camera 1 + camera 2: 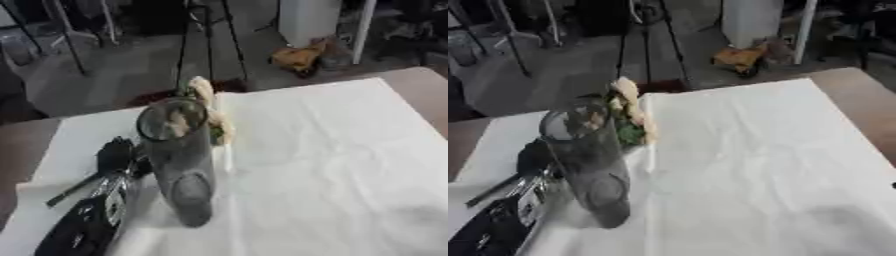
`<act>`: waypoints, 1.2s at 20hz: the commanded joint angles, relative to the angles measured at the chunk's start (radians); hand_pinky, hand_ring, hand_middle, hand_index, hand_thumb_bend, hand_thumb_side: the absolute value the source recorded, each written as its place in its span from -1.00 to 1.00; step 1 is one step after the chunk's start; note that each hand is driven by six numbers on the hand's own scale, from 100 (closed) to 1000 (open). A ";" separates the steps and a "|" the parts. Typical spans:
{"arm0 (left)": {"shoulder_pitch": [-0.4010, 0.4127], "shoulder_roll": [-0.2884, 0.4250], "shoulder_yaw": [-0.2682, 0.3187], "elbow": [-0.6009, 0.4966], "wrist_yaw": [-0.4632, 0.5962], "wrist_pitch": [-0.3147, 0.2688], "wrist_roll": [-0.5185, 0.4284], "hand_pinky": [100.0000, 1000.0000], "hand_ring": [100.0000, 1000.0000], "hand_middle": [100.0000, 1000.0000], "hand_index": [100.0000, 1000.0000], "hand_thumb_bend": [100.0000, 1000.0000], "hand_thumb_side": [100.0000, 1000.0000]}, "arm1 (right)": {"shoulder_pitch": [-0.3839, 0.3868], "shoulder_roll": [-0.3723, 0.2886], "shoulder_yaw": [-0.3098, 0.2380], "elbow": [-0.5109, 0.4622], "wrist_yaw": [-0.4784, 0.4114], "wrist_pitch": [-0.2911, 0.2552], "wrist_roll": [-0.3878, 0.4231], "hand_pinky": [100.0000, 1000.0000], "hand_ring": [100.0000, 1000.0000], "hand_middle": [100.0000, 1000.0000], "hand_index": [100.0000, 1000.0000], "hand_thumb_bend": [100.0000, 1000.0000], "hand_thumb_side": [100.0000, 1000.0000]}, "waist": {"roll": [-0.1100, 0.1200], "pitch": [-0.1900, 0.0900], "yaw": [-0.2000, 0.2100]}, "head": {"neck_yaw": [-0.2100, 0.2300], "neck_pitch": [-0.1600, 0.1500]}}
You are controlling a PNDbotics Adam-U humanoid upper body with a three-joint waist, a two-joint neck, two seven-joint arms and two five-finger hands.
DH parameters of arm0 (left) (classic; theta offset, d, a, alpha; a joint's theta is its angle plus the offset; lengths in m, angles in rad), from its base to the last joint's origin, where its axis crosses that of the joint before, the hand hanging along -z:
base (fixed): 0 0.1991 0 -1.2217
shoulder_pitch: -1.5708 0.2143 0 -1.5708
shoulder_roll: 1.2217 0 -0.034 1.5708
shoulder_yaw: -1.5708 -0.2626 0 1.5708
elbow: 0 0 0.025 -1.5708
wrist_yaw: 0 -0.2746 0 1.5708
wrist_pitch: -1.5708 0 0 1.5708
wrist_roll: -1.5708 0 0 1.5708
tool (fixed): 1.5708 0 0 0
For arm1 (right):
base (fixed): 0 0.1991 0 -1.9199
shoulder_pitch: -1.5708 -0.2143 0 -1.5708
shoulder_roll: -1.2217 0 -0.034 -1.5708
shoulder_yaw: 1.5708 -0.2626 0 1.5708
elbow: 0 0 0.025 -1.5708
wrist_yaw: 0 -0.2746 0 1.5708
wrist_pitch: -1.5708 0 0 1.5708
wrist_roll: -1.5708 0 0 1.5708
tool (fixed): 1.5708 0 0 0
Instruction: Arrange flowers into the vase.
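Observation:
A tall clear glass vase (179,165) stands on the white cloth (332,170) at the left, its round mouth towards me. Cream flowers (629,105) with green leaves (629,134) lie on the cloth behind the vase. A pale shape shows through the mouth. My left hand (115,154), black, sits right against the vase's left side, and its silver-jointed forearm (96,210) runs in from the lower left corner. My right hand shows in no view.
The cloth covers most of a brown table (429,90) whose bare top shows at the far right and left. Beyond the far edge are a grey floor, dark tripod legs (208,45), a white cabinet and a yellow-brown bundle (299,56).

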 commanded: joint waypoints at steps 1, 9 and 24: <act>-0.023 0.041 -0.001 -0.040 -0.028 -0.006 0.013 -1.00 -1.00 -1.00 -1.00 0.26 0.04 | -0.016 -0.014 -0.010 -0.012 -0.009 -0.003 -0.001 0.24 0.91 -0.35 0.35 -0.17 0.03 | -0.017 -0.003 0.001 | 0.002 -0.012; -0.031 0.077 0.012 -0.175 -0.011 0.004 0.049 -1.00 -1.00 -1.00 -1.00 0.08 -0.27 | -0.011 -0.005 -0.013 -0.021 -0.009 0.005 -0.006 0.24 0.91 -0.35 0.35 -0.17 0.04 | -0.023 -0.016 0.007 | -0.003 -0.016; -0.065 0.114 0.056 -0.435 0.123 0.026 0.123 -1.00 -1.00 -1.00 -0.95 -0.13 -0.29 | -0.005 0.010 -0.018 -0.036 -0.007 0.019 -0.015 0.24 0.91 -0.35 0.35 -0.18 0.05 | -0.033 -0.036 0.014 | -0.004 -0.031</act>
